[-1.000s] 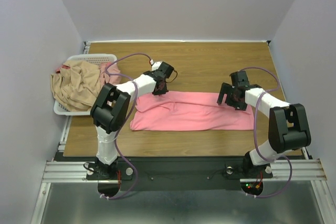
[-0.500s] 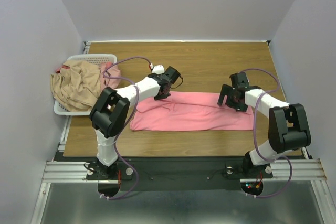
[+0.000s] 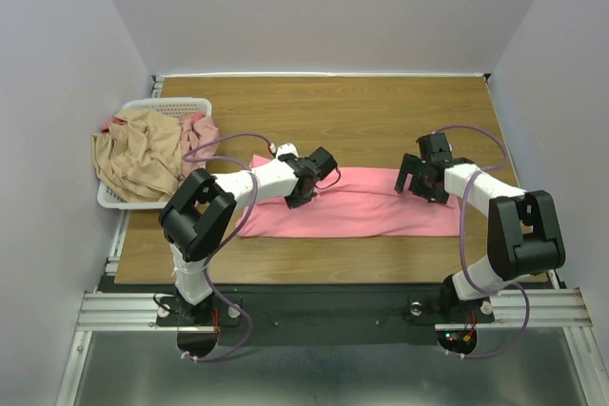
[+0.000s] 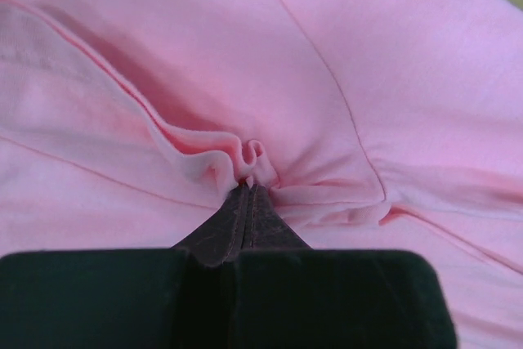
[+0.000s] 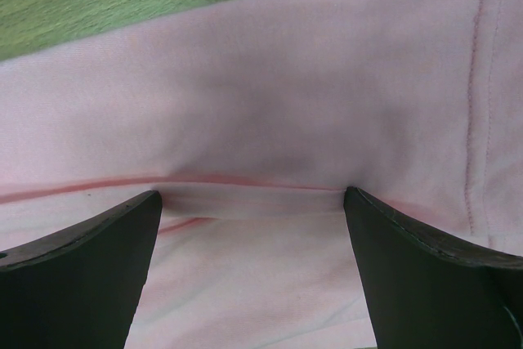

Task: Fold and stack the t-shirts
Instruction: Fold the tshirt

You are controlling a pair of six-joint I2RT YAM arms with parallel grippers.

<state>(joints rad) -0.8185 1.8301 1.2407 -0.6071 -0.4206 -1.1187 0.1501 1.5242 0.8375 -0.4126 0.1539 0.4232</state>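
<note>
Top external: one salmon shirt (image 3: 362, 213), left gripper (image 4: 249, 179) pinching its fold, right gripper (image 5: 252, 202) agape on it. Left of it, one basket (image 3: 177, 104) holds two: tan shirt (image 3: 138, 154), pink shirt (image 3: 199, 128).

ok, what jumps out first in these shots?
A salmon-pink t-shirt lies in a long band across the middle of the table. The left gripper is shut on a small pucker of its cloth, the right gripper open astride a fold. At far left a tan t-shirt spills out of a white basket.
</note>
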